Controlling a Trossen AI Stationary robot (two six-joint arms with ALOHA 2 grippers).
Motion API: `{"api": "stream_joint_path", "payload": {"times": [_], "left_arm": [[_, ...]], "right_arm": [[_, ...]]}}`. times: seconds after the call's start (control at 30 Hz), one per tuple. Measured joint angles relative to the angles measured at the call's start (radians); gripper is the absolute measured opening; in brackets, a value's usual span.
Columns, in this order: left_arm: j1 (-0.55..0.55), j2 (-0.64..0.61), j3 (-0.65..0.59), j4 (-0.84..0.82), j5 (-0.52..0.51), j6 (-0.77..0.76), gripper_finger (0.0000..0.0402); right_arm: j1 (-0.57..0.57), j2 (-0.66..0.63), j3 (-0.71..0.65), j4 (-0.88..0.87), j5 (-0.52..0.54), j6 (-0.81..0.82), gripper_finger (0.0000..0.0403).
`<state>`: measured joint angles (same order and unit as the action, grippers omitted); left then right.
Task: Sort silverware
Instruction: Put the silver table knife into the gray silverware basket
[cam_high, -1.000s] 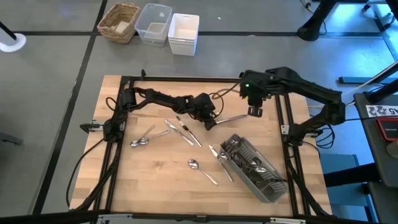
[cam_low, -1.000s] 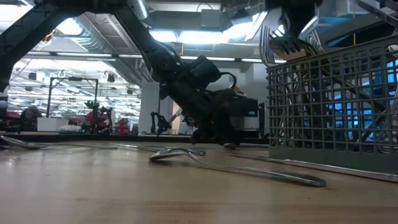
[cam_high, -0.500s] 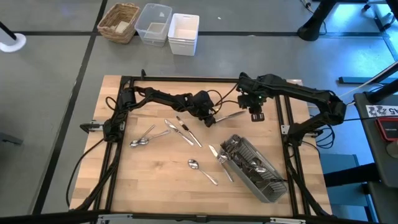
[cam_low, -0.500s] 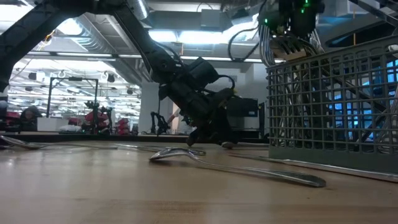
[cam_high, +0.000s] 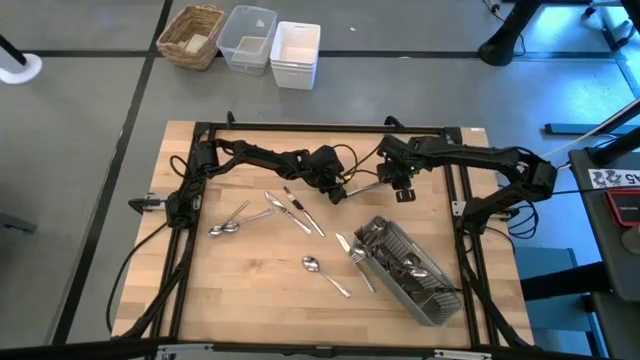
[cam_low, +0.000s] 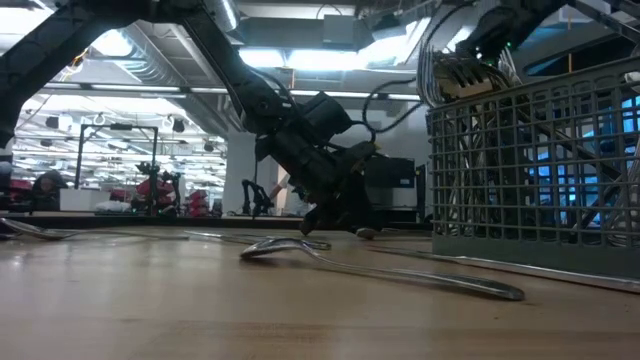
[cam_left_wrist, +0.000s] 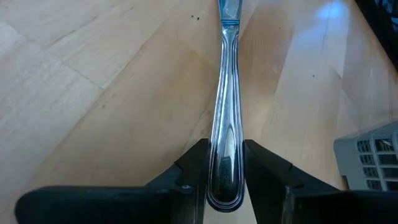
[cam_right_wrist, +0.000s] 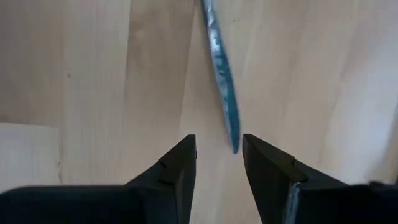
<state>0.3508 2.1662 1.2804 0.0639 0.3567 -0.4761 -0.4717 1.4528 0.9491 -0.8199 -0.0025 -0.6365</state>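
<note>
My left gripper (cam_high: 338, 190) sits low over the middle of the table, shut on one slim piece of silverware (cam_high: 365, 186) that points toward the table's right. My right gripper (cam_high: 400, 186) hangs open over that piece's free end (cam_right_wrist: 225, 93). The tip lies just ahead of the gap between its fingers, and nothing is between them. Several loose spoons and knives (cam_high: 298, 210) lie flat on the wood. The grey caddy (cam_high: 410, 272) lies at the near right with silverware in it. My left gripper pinches the piece's rounded handle end (cam_left_wrist: 225, 163) between its two fingers (cam_left_wrist: 194, 168). The fingers slant down from the table's left and lie along the piece, which reaches straight out ahead of them. Whether its far end rests on the wood does not show.
A spoon (cam_high: 322, 270) and another piece (cam_high: 356, 258) lie near the caddy's left side. Two spoons (cam_high: 230, 224) lie toward the left. Beyond the far edge stand a wicker basket (cam_high: 192, 35), a clear tub (cam_high: 247, 37) and a white tub (cam_high: 296, 52). A black frame (cam_high: 300, 128) rims the table.
My right gripper has come down toward the table and a little toward the left, over the free end of the held piece, rolling its wrist as it sank. Its fingers have stayed open.
</note>
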Motion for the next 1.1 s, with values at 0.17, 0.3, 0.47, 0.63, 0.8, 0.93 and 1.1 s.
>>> {"api": "stream_joint_path", "payload": {"times": [0.17,0.3,0.47,0.63,0.8,0.93,1.1], "left_arm": [[0.0,0.0,0.0,0.0,0.001,0.001,0.0085],[0.0,0.0,0.0,0.0,0.002,0.002,0.0085],[-0.001,0.0,0.0,0.001,0.003,0.003,0.0085],[-0.005,0.0,0.0,0.001,0.002,0.004,0.0085],[-0.005,0.0,0.0,0.001,0.002,0.004,0.0085],[-0.005,0.0,0.0,0.001,0.002,0.005,0.0085],[-0.006,0.0,0.0,0.001,0.004,0.005,0.0085]], "right_arm": [[0.0,0.0,-0.064,0.056,0.0,0.001,0.0133],[0.0,0.0,-0.13,0.167,0.001,0.001,0.0133],[0.0,0.0,-0.196,0.298,0.071,0.003,0.0133],[0.0,0.0,-0.219,0.326,0.09,0.0,0.0133],[0.0,0.0,-0.267,0.381,0.089,-0.004,0.0133],[0.0,0.0,-0.311,0.447,0.107,-0.005,0.0133],[0.0,-0.001,-0.342,0.527,0.161,-0.006,0.0133]]}}
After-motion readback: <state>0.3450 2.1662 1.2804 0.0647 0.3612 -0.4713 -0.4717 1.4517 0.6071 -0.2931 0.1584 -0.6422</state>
